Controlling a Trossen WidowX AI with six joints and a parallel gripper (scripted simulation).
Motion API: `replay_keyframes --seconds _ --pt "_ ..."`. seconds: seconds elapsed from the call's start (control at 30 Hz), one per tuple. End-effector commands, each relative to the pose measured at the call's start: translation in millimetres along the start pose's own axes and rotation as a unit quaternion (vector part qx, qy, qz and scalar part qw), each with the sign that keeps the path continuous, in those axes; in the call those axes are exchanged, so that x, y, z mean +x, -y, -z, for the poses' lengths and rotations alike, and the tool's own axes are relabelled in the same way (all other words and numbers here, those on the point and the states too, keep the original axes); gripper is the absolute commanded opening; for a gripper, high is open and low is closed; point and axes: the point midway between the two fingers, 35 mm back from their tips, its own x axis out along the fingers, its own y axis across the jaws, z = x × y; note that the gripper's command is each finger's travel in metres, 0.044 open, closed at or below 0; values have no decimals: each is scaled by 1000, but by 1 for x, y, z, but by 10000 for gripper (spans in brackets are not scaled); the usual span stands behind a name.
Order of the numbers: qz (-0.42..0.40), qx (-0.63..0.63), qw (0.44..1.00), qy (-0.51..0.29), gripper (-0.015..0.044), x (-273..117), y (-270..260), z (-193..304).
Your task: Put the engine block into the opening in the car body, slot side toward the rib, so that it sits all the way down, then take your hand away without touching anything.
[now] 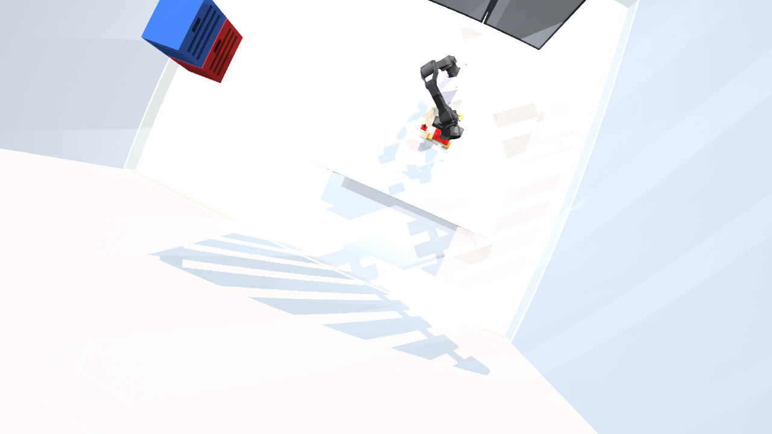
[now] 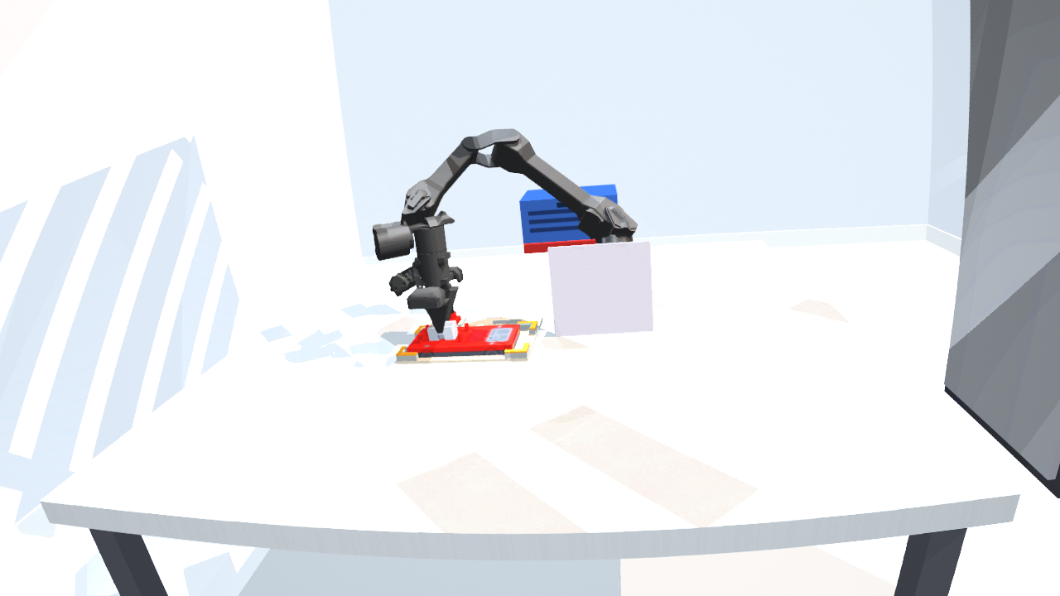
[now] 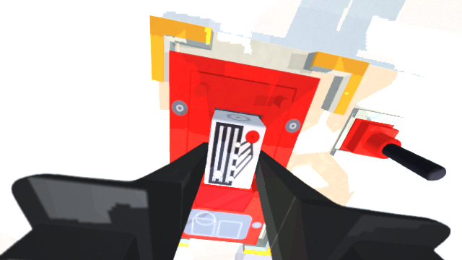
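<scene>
The engine block (image 2: 450,330) (image 3: 231,155), white with a striped top and a red round spot, stands in the opening of the red car body (image 1: 438,139) (image 2: 478,339) (image 3: 234,76). My gripper (image 2: 440,329) (image 3: 232,151) is shut on the block, with one black finger on each side of it. No dark strip of the opening shows at the block's far edge in the wrist view. The block stands above the red surface around it; how deep it sits cannot be told. The slot and the rib are not clearly visible.
Yellow corner brackets (image 2: 516,354) (image 3: 157,54) surround the car body. A red part with a black handle (image 3: 413,160) stands beside it. A pale upright panel (image 2: 601,289) stands near the arm's base. A blue crate (image 1: 175,24) (image 2: 551,214) and a dark cabinet (image 2: 1011,244) are farther off.
</scene>
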Motion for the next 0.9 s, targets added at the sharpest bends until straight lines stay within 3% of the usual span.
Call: replay_keyframes --seconds 0.0,0.33,0.87 --pt "0 0 1000 0 185 0 0 0" --pt "0 0 1000 0 440 0 0 0" --pt "1 -2 1000 0 440 -14 0 0"
